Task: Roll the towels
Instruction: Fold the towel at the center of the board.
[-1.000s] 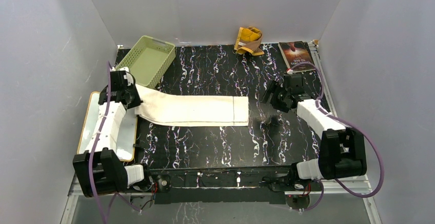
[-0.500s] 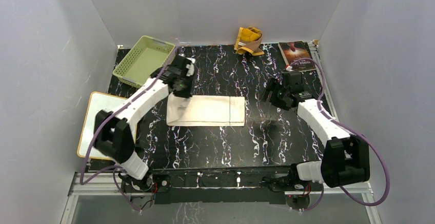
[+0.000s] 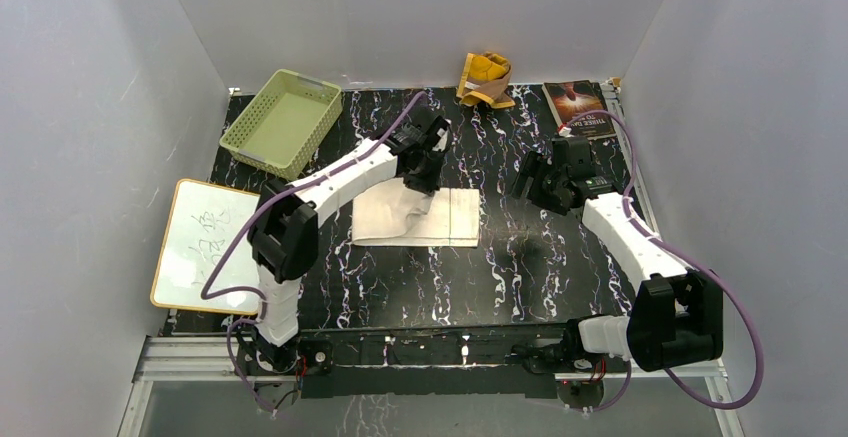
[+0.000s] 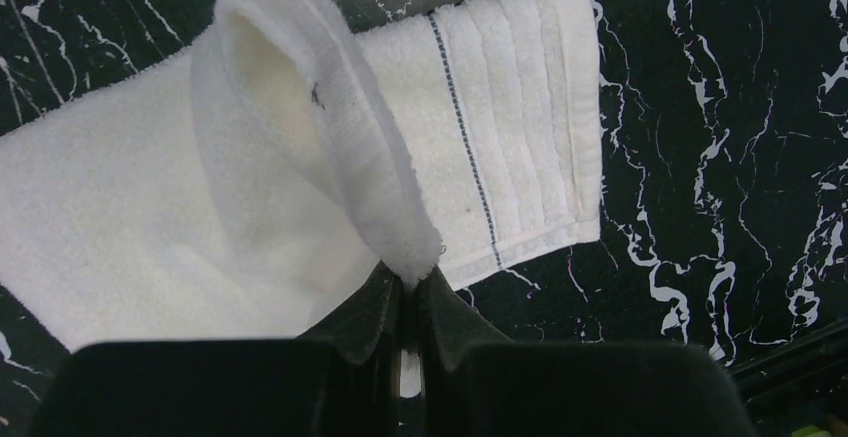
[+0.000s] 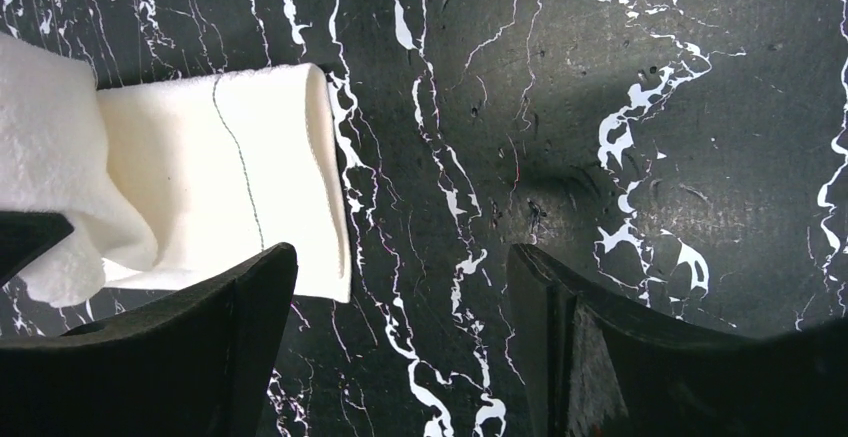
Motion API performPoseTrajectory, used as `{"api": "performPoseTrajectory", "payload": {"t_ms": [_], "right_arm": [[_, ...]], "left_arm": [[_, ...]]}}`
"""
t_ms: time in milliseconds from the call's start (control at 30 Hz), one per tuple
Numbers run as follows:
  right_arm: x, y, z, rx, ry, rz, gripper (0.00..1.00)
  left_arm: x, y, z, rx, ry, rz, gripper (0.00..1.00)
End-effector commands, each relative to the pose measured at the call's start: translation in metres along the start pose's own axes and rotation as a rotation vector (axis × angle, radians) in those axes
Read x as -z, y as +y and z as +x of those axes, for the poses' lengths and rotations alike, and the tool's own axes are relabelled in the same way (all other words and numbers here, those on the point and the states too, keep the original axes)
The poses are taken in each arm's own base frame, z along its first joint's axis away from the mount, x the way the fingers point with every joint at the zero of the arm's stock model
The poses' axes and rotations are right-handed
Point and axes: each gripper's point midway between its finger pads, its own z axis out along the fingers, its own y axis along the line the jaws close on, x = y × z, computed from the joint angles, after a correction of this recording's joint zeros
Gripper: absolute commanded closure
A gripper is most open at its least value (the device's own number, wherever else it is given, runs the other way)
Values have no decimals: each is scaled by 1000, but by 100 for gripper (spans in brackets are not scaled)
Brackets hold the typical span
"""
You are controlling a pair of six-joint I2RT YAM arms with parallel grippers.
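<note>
The left fingers (image 4: 410, 302) are pinched shut on a fold of the cream-white towel (image 4: 150, 227), holding that corner up in a loop above the rest of the cloth, which lies flat mid-frame in the top view. Its hemmed right end, crossed by one dark stitched line, lies square on the black, white-veined surface (image 3: 560, 287). The right fingers (image 3: 525, 185) are spread wide and grip nothing, hovering just right of that hem, with a bare strip of surface between. The surface in front of the towel is open.

There are two towels. The second, the mustard-yellow towel (image 3: 485, 79), is crumpled at the top edge against the back wall. One dark-covered book (image 3: 578, 107) lies at upper right, its cover lettering too small to read. One green basket (image 3: 262, 152) sits at upper left. One whiteboard (image 3: 205, 247) at left bears illegible scribbles.
</note>
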Motion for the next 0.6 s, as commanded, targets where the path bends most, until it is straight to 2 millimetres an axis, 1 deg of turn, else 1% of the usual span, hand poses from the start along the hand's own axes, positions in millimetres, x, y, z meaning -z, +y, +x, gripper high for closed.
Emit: {"api": "performPoseTrajectory", "payload": {"t_ms": [0,100,200,267,467,567], "right_arm": [[12,8,-22,29,-77,-18,25],[11,8,-21,34,-73,-17,25],[10,6,-20,38,-73,-15,24],[8,6,-18,41,-65,-14,24],[6,6,-16,42,-56,-19,24],[5,7,-16,41,-51,-23,24]], "left_arm": [[4,-21,2,11,38,44,100],[-3,-29,9,6,65,61,100],[-2,-36,12,1,80,78,100],[3,-40,11,-7,82,84,100],[31,-50,3,-17,63,134,100],[31,-54,5,-12,72,157,100]]}}
